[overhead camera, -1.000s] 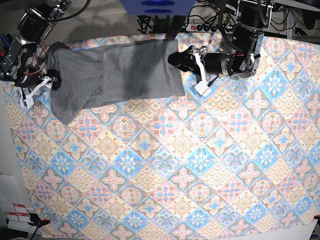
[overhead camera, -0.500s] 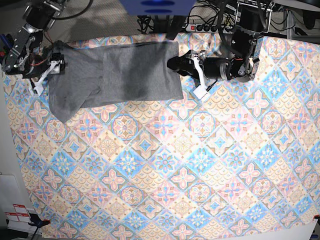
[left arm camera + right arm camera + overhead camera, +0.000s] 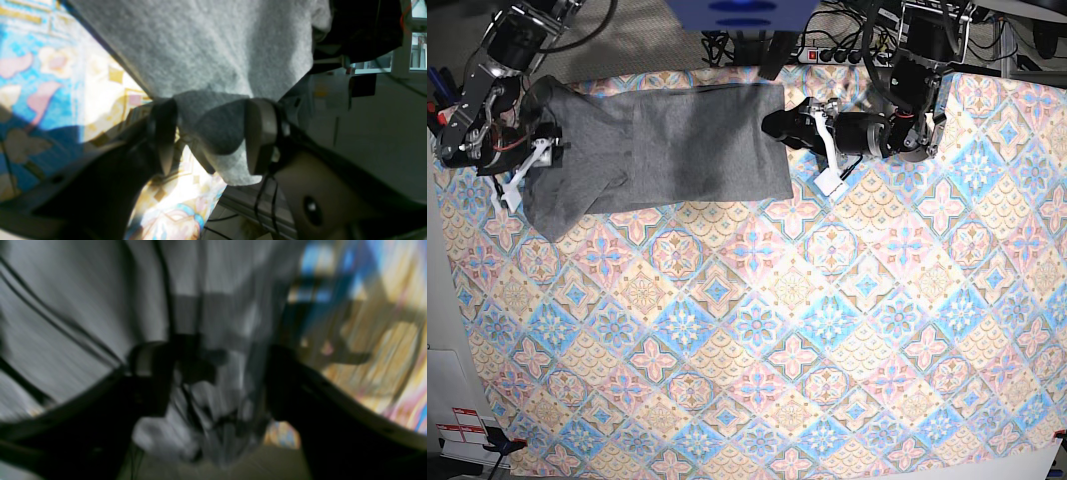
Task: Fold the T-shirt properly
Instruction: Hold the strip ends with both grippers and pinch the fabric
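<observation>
Clearly the left end effector's fingers are apart at the T-shirt [image 3: 667, 140] edge; the right end effector's [image 3: 217, 380] grip is too blurred to tell.

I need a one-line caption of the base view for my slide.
Two arms reach to a grey T-shirt at opposite ends, flat on a patterned tablecloth.

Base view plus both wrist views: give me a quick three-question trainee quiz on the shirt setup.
1. True or false: the T-shirt lies at the centre of the tablecloth.
2. Between the left arm's fingers is: A grey fabric, B a cable, C nothing.
3. Fill in: the right wrist view is too ____ to judge the right arm's fingers.
Key: 1 false; 2 A; 3 blurred.
</observation>
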